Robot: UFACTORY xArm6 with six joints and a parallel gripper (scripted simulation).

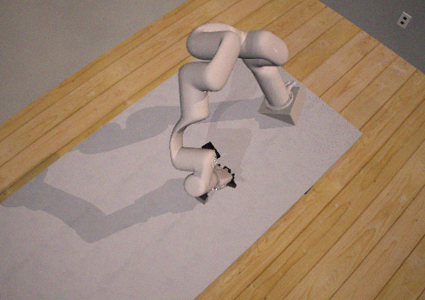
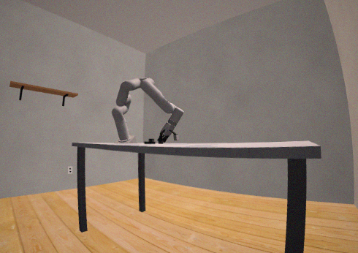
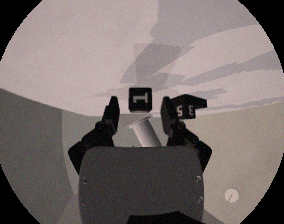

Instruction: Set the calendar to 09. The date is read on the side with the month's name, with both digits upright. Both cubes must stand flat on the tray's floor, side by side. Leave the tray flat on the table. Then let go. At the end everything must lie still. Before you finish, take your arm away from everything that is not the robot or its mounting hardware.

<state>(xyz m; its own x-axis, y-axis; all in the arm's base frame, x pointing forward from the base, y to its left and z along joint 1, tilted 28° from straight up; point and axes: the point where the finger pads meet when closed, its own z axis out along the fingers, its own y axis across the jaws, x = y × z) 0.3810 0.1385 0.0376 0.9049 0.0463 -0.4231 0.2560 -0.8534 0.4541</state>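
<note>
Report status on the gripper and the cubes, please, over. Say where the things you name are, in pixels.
Gripper point(image 1: 220, 194) point(image 2: 161, 139) point(image 3: 140, 103) open, fingers clear on both sides of cube point(image 3: 140, 99) marked 1. Digit lying sideways in wrist view. Second cube point(image 3: 186, 111) beyond one finger, partly hidden.

The cube point(image 3: 140, 99) is black with a pale numeral one.

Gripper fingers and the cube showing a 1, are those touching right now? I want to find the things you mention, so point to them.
Apart: the wrist view shows a gap on each side between the gripper's fingers and the cube point(image 3: 140, 106).
</note>
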